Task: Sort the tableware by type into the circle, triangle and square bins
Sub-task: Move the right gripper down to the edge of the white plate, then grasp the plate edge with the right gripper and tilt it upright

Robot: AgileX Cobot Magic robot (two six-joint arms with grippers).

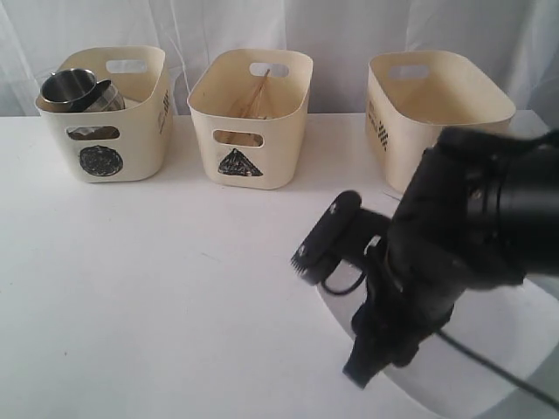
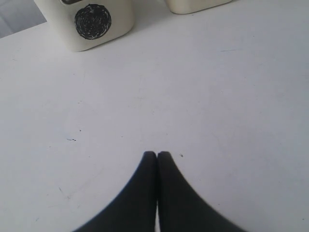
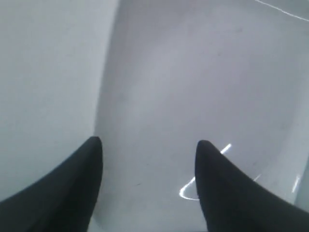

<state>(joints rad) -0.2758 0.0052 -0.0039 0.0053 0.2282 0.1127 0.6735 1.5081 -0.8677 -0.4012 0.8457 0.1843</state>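
The large white square plate (image 1: 498, 349) lies at the table's front right. My right gripper (image 1: 362, 371) points down at its left rim, open. In the right wrist view the right gripper (image 3: 149, 145) straddles the rim, one finger over the plate (image 3: 193, 72) and the other over bare table. The circle bin (image 1: 109, 131) holds steel mugs (image 1: 70, 87). Wooden chopsticks (image 1: 255, 96) lean inside the triangle bin (image 1: 249, 122). The third bin (image 1: 428, 105) has its front mark hidden by my arm. My left gripper (image 2: 157, 154) is shut on nothing, over bare table short of the circle bin (image 2: 91, 24).
The three bins stand in a row along the back of the white table (image 1: 131, 288), before a white curtain. My right arm's dark bulk covers the plate's back part and the third bin's lower front. The left arm is outside the exterior view.
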